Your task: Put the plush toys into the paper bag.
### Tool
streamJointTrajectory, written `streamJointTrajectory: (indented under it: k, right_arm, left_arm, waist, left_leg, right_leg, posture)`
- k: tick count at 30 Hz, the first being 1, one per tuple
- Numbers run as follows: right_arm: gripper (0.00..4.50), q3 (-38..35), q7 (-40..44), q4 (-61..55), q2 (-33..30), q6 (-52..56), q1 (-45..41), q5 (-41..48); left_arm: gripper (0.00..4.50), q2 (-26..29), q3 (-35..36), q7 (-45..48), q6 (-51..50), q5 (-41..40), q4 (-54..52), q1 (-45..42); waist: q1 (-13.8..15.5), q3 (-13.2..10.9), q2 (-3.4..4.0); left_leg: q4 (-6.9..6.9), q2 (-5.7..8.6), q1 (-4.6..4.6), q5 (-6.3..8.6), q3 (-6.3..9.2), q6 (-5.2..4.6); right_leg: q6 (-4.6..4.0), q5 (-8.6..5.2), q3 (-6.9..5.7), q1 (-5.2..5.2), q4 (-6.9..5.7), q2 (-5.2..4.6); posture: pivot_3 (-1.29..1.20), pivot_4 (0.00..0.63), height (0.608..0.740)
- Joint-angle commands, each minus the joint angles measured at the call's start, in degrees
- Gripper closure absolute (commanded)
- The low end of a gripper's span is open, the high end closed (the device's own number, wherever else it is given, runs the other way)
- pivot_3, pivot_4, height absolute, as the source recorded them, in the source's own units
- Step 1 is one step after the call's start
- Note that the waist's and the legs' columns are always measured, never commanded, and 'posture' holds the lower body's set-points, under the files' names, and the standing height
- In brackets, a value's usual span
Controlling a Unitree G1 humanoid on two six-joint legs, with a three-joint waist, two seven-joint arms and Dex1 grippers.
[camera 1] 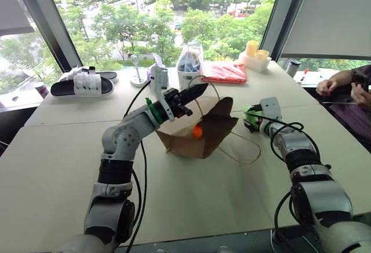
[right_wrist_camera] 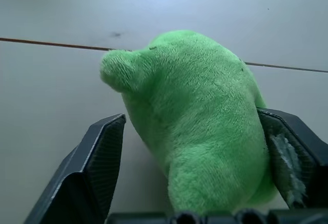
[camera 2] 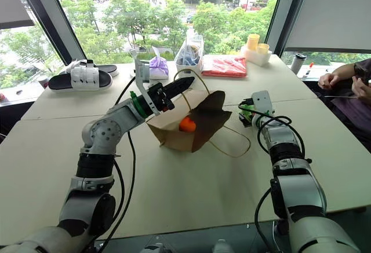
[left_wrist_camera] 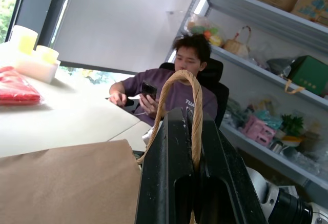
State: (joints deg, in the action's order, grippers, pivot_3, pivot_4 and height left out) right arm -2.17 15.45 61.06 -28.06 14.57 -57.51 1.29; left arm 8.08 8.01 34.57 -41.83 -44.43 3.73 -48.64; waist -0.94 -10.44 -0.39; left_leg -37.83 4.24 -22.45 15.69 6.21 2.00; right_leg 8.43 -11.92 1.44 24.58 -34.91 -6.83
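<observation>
The brown paper bag [camera 1: 213,127] lies tilted on the table's middle with its mouth open. The orange plush toy [camera 1: 197,131] rests inside the mouth. My left gripper [camera 1: 199,90] is shut on one tan cord handle [left_wrist_camera: 178,79] and holds that side of the bag up. The other handle [camera 1: 248,153] lies loose on the table. To the right of the bag the green plush toy [right_wrist_camera: 205,126] sits on the table between the fingers of my right gripper [right_wrist_camera: 190,114]. One finger touches the toy; a small gap shows at the other.
At the back of the table stand a clear plastic bag [camera 1: 189,62], a purple pouch [camera 2: 158,68], a red packet [camera 1: 225,72] and yellow cups [camera 1: 255,51]. Black and white sandals [camera 1: 84,84] lie at the back left. A seated person [camera 1: 348,88] is at the right edge.
</observation>
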Motion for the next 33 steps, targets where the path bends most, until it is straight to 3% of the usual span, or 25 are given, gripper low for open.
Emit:
streamJointTrajectory:
  k: [1,5,6,10,14,17,20,24,33]
  right_arm:
    - [2.33,0.1,1.0,3.7,0.2,-3.3,-2.3,-1.3]
    - [4.37,0.0,0.9,5.2,-0.3,-5.0,-3.0,-2.3]
    - [4.48,-0.1,1.1,4.9,-0.7,-5.6,-3.0,-2.4]
    - [4.48,-0.6,8.3,-6.6,-4.1,-6.7,0.0,-1.2]
    - [4.48,-1.3,24.7,-48.8,-11.2,8.3,15.1,9.3]
    - [4.48,-2.8,27.0,-69.4,-14.8,21.2,22.7,16.1]
    - [4.48,-3.2,25.9,-78.4,-15.5,28.8,25.7,19.0]
    - [4.48,0.3,22.9,-82.6,-11.6,33.1,25.9,20.0]
    - [4.48,12.9,21.2,-65.4,-3.4,24.8,13.7,10.3]
  left_arm:
    - [4.5,0.3,1.1,-0.5,0.9,-1.0,-3.3,0.6]
    - [4.5,-0.3,0.8,-1.0,1.0,-1.1,-3.3,0.5]
    - [4.5,-0.6,0.7,-1.0,1.0,-1.2,-3.0,0.3]
    - [4.5,-1.1,0.6,0.0,1.8,-0.7,-0.5,-1.0]
    - [4.5,-1.3,1.4,1.8,3.0,-0.9,3.4,-3.1]
    - [4.5,-1.7,2.3,2.3,3.1,-1.8,5.4,-4.4]
    - [4.5,-2.1,2.8,2.6,2.9,-2.2,6.2,-5.0]
    - [4.5,-2.7,3.6,2.2,2.5,-3.4,7.0,-5.7]
    - [4.5,-3.4,3.7,1.8,2.1,-4.0,6.0,-5.1]
  waist:
    - [-0.2,0.0,0.0]
    - [-0.3,0.0,0.0]
    - [-0.3,0.0,0.0]
    - [0.1,0.0,0.0]
    - [0.2,0.0,0.01]
    - [-0.1,0.0,0.01]
    - [-0.1,0.0,-0.01]
    - [0.3,0.0,-0.02]
    - [0.3,0.0,-0.02]
  left_leg:
    - [0.01,-0.01,0.0,0.0,0.0,0.0]
    - [0.0,-0.02,0.04,-0.03,0.01,0.05]
    - [0.0,-0.02,0.04,-0.04,0.01,0.06]
    - [-0.04,-0.01,0.03,-0.05,0.0,0.07]
    - [-0.03,0.0,-0.06,-0.02,0.08,0.02]
    - [-0.02,-0.02,-0.05,0.04,0.15,-0.07]
    - [-0.1,-0.06,0.04,0.24,0.14,-0.42]
    - [-0.22,-0.05,0.06,0.21,0.07,-0.37]
    - [-0.18,-0.03,0.02,0.0,0.07,-0.01]
  right_leg:
    - [0.0,0.0,0.0,0.0,0.0,0.0]
    - [0.0,0.0,-0.01,0.0,0.0,0.02]
    - [0.0,0.0,-0.01,0.0,0.0,0.02]
    - [0.0,0.0,0.0,-0.01,-0.01,0.02]
    - [0.01,0.0,-0.05,0.01,-0.01,0.02]
    - [0.02,-0.01,-0.1,0.01,-0.04,0.03]
    - [0.02,-0.01,-0.09,-0.04,0.03,0.03]
    - [0.01,-0.01,-0.09,-0.1,-0.07,0.02]
    - [0.01,0.0,-0.08,-0.01,-0.07,0.02]
  posture:
    - [0.0,0.15,0.74]
    - [0.0,0.15,0.74]
    - [0.0,0.15,0.74]
    - [0.0,0.15,0.74]
    - [0.0,0.15,0.74]
    - [0.0,0.15,0.74]
    - [0.0,0.15,0.74]
    - [0.0,0.15,0.74]
    - [0.0,0.15,0.74]
